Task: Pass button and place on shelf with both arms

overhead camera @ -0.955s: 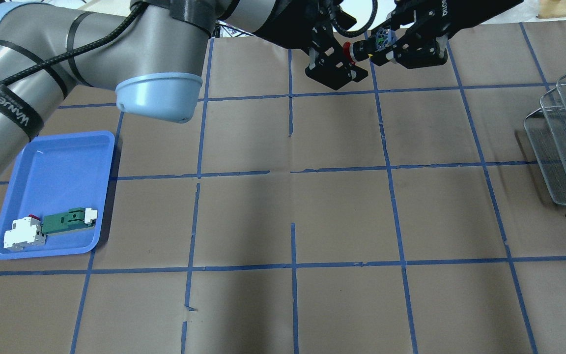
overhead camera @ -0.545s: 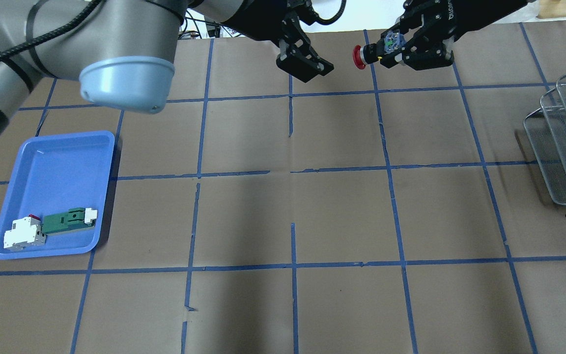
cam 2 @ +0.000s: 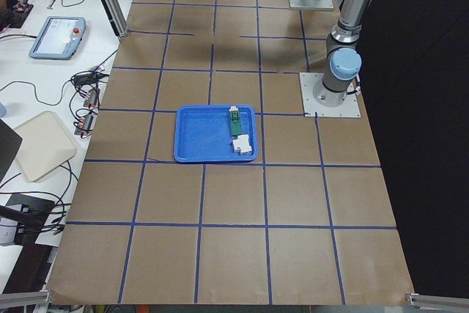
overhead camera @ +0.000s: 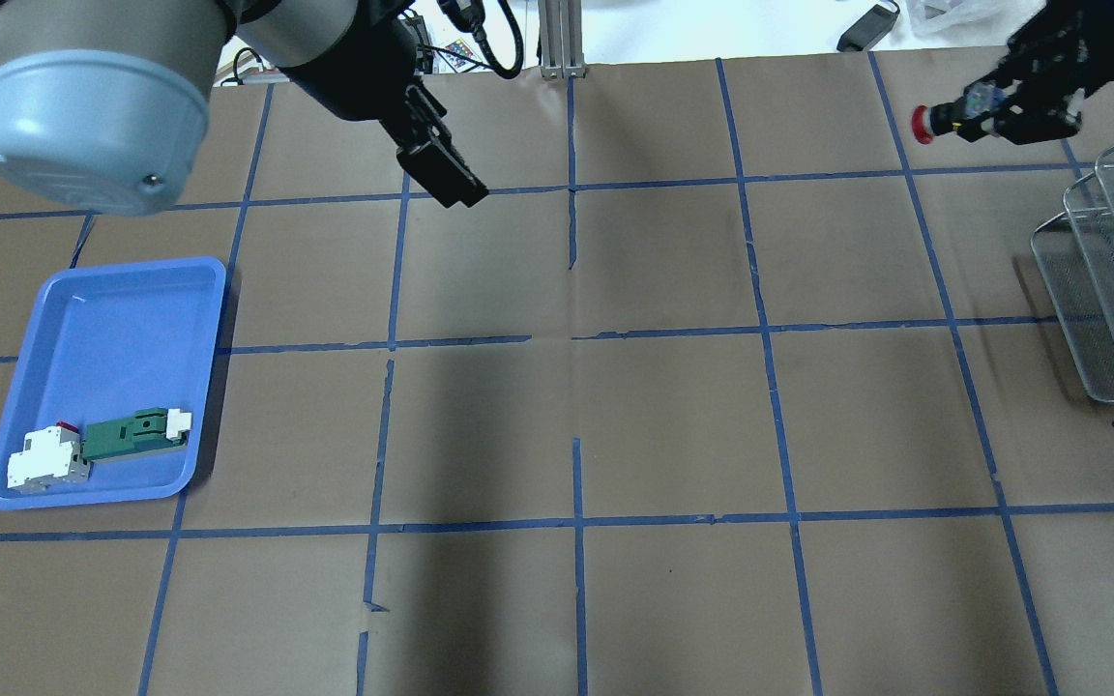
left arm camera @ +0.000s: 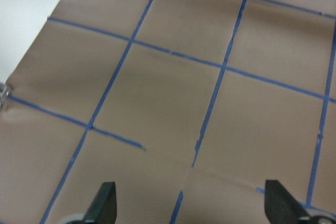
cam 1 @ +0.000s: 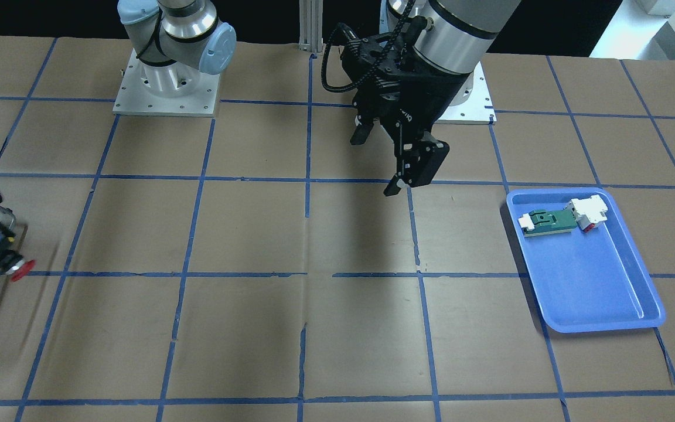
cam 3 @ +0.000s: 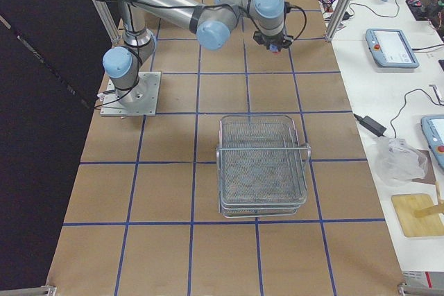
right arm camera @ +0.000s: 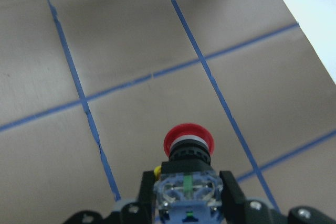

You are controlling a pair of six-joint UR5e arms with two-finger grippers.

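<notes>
— Placement is the step in hand, I judge: the right gripper (overhead camera: pixel 987 104) pinches the button (overhead camera: pixel 944 118) by its back block, in the air short of the shelf (overhead camera: pixel 1099 290).
— And the left gripper (cam 1: pixel 375 163)?
— Spread and empty, well apart from the shelf. The next move calls for carrying over a tier, then lowering.
— Orientation?
— Long axis steep; the red head points down and away from the shelf.

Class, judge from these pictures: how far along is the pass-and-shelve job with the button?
Done: the pass, it seems; the left gripper is open and empty. In hand: the right gripper clamps the button above the table, short of the shelf. Left: carry it over and set it on the shelf.
</notes>
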